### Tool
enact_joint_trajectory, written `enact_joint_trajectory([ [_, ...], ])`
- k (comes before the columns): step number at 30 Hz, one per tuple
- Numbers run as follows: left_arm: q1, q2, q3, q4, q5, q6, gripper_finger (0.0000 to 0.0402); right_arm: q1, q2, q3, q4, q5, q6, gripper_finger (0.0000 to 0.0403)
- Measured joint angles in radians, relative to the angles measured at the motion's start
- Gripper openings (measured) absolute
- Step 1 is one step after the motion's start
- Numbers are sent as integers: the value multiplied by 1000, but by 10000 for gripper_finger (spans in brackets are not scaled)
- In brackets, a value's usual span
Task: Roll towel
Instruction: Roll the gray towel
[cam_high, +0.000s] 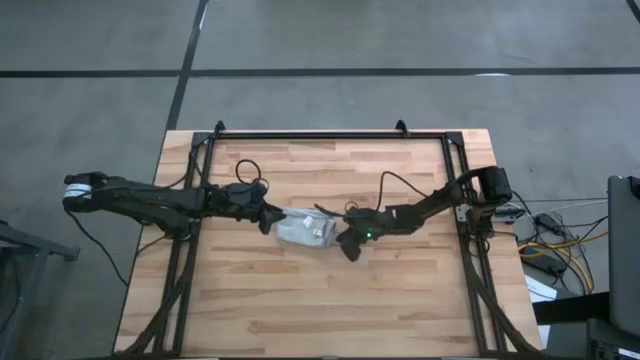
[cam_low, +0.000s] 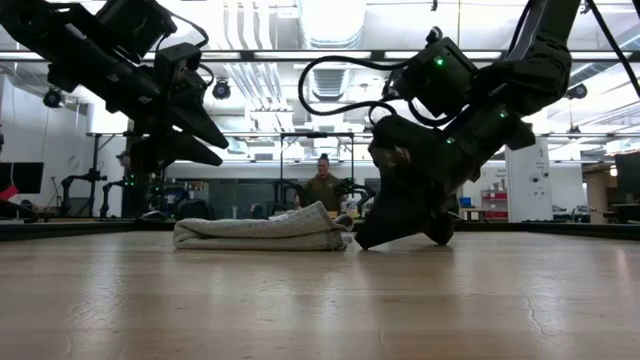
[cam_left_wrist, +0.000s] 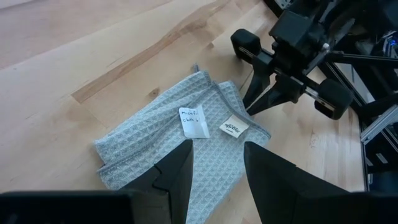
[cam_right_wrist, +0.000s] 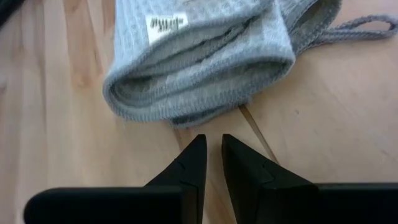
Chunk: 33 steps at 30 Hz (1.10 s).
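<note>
- While both arms reach in toward the table's middle, the towel (cam_high: 304, 230) lies there as a flattened, folded-over bundle on the wooden table (cam_high: 320, 310), between the two grippers.
- Left gripper (cam_high: 268, 216) hangs just above the towel's left end, off the cloth; its fingers (cam_left_wrist: 177, 171) stand apart with nothing between them, the grey weave showing through the gap.
- Right gripper (cam_high: 349, 245) is tipped down at the towel's right end, tips at the wood just beside the rolled edge, apart from it in the right wrist view.
- Its fingers (cam_right_wrist: 186, 165) are nearly together, only a narrow slit between them, and they hold nothing.
- Two labels (cam_left_wrist: 214, 123) sit on top of the towel, one with handwriting, and a hanging loop (cam_right_wrist: 360, 28) trails off one corner onto the wood.
- From table height the bundle shows as a low, layered roll, thicker toward the right gripper.
- Beyond the table, a person (cam_low: 323, 187) stands in the room.
</note>
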Motion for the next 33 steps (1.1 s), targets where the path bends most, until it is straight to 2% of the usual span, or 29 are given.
enact_joint_trajectory([
  [6,0,0,0,0,0,0,147,-1,0,-2,-6,27,-36,50],
  [16,0,0,0,3,-1,0,147,-2,1,2,-9,39,-205,50],
  [27,0,0,-2,-50,-8,-1,147,-4,5,30,-20,52,-210,50],
  [33,0,0,-49,-58,-1,-48,147,-4,5,31,-25,64,-207,50],
])
